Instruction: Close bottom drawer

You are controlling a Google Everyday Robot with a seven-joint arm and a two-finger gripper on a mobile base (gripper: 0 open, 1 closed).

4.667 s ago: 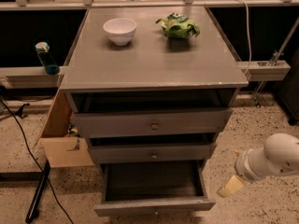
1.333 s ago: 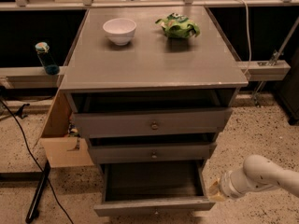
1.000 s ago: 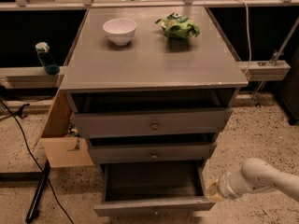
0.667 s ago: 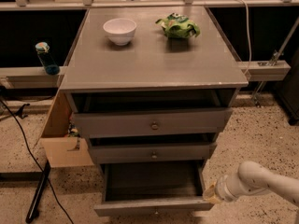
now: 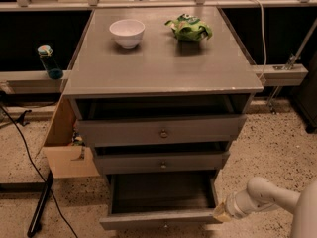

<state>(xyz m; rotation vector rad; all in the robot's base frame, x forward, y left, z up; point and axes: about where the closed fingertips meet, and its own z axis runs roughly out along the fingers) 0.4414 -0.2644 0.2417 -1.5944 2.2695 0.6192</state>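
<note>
The grey cabinet has three drawers. The bottom drawer is pulled far out, its shallow tray empty and its slim front panel at the lower edge of the view. My gripper is low at the right, its tip against the right end of that front panel. The white arm comes in from the lower right. The middle drawer and the top drawer each stand slightly out.
A white bowl and a green bag sit on the cabinet top. An open cardboard box stands on the floor at the left, with a black cable and a stand foot. A bottle stands on the left ledge.
My arm has come down and left from the lower right until the gripper tip reached the right end of the bottom drawer's front. The drawer has not visibly moved.
</note>
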